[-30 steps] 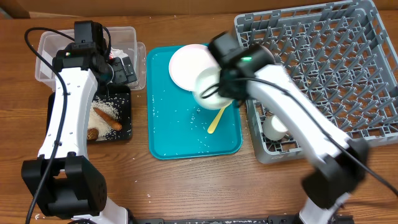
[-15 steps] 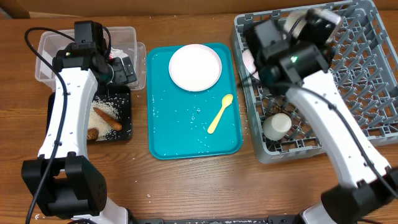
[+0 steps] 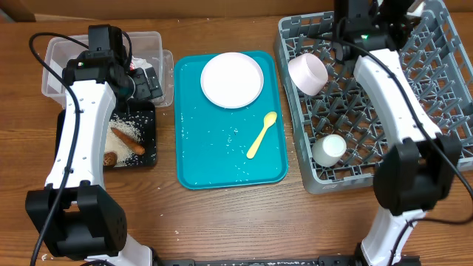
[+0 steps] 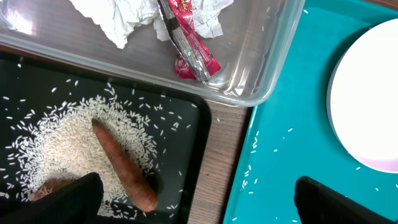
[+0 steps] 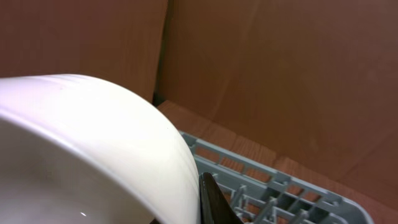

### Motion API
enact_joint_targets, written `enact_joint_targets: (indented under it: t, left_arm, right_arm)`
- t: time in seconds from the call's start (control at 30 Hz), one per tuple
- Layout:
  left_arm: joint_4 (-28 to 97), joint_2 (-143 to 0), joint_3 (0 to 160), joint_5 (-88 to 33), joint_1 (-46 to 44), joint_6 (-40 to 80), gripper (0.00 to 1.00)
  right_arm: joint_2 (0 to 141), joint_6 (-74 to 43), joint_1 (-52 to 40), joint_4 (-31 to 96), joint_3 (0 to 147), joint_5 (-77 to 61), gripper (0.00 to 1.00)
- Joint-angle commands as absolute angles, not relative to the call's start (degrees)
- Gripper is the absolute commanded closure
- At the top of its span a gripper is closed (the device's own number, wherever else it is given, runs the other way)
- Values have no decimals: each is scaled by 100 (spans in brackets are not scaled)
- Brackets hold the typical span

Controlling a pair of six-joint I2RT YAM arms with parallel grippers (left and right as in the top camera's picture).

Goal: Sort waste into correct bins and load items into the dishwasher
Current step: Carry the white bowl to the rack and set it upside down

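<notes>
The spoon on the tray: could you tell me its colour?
Pale yellow; the spoon shows best in the overhead view.

Bright, even light casts soft shadows overhead; the right wrist view is dimmer, its close white bowl [image 5: 87, 149] slightly blurred.

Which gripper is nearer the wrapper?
Left. The left gripper hangs over the tub's near corner, close beside the wrapper; the right gripper is far off, above the rack's back edge.
</notes>
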State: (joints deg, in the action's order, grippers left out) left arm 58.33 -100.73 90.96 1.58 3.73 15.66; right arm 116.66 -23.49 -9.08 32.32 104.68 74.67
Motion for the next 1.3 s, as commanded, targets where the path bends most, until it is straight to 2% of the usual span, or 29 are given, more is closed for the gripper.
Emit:
enact_joint_targets:
  t: [0.0,0.33,0.67,0.87,1.1,1.13,1.27]
  left_arm:
    - [5826,-10001,9122,207,362,1476,0]
    - [5826,-10001,9122,207,362,1476,0]
    - [5826,-10001,9122,207,362,1476,0]
    - [5826,-10001,9122,207,362,1476,0]
    - [5826,-10001,9122,207,362,1476,0]
    - [5826,-10001,9122,207,362,1476,0]
    - [5826,-10001,9122,207,362,1476,0]
  right_arm:
    - [12018,-1557,-934,2873,10457,7269,96]
    - [12903,-1347,-923,2746,10451,7640,96]
    - [13021,-1369,-987,3118,10409,7631,96]
    - [13021,-1372,-1035,4108,10409,6683,96]
    - [13021,-1481,-1116,4456,10409,6270,96]
    - [13021,-1481,-1142,4510,10409,6272,95]
    - [13021,-1479,-1293,4742,10409,6272,82]
